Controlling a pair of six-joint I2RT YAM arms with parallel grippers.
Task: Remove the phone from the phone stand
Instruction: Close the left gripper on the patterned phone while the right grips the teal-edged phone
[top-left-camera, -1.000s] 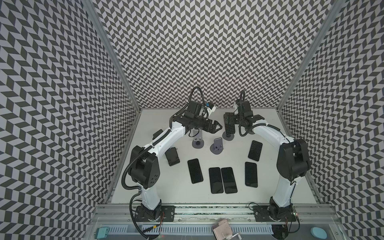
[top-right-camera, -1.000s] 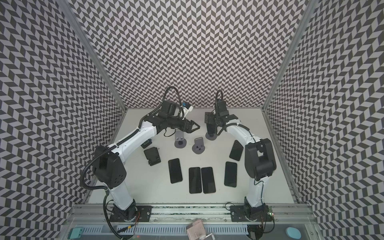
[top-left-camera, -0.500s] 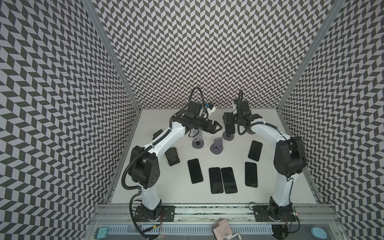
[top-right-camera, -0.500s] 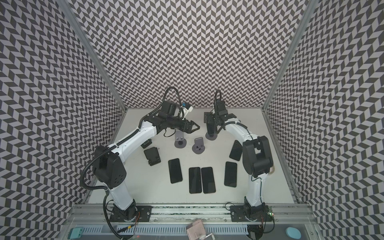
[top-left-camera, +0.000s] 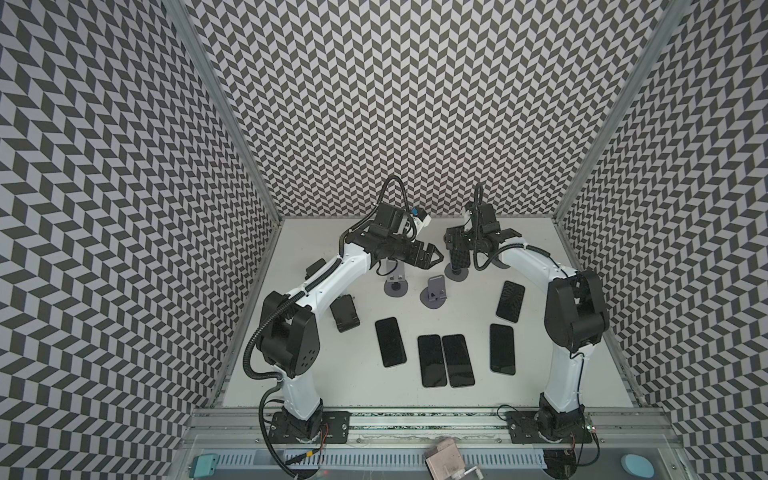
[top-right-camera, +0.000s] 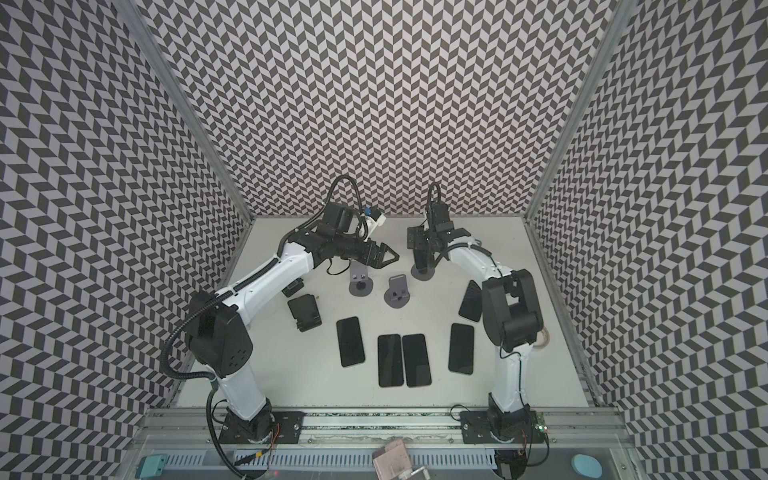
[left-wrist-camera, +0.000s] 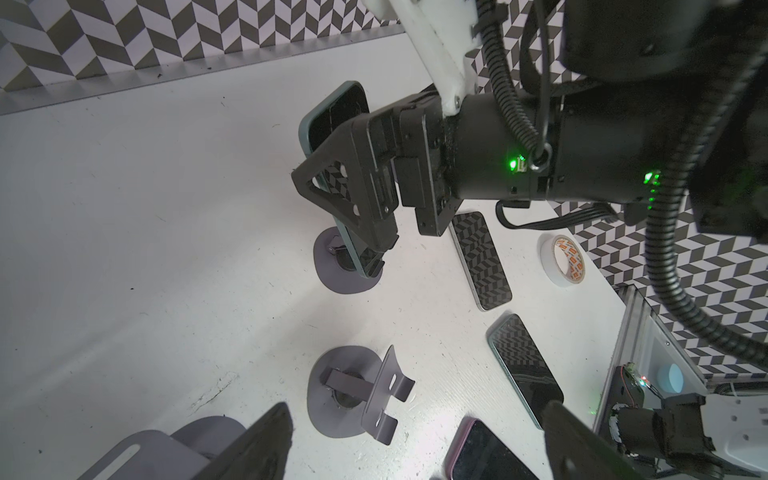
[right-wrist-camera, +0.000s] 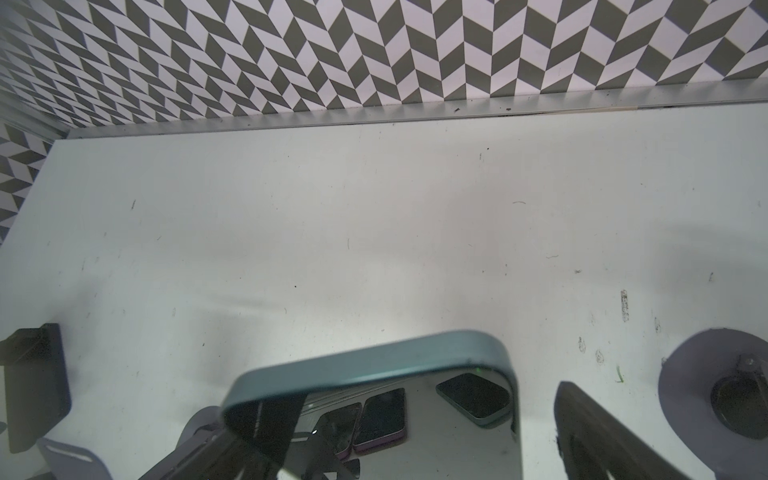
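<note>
Overhead, a white table (top-left-camera: 357, 395) sits inside chevron-patterned walls; take twelve o'clock as the back wall. At about one o'clock from the table's middle, a teal-edged phone (right-wrist-camera: 374, 365) is propped on a grey, round-based phone stand (top-left-camera: 456, 275). The right gripper (top-left-camera: 457, 248) reaches down over it, jaws apart, with one finger on each side of the phone. The right wrist view shows a clear gap between one finger (right-wrist-camera: 590, 432) and the phone's edge, so nothing is clamped. The left gripper (top-left-camera: 434, 259) hovers near twelve o'clock, jaws spread wide and holding nothing. It is close to a left empty stand (top-left-camera: 395, 286) and a middle empty stand (top-left-camera: 434, 296). A row of four dark phones (top-left-camera: 430, 359) lies flat at six o'clock, and a fifth phone (top-left-camera: 510, 301) lies at three o'clock.
</note>
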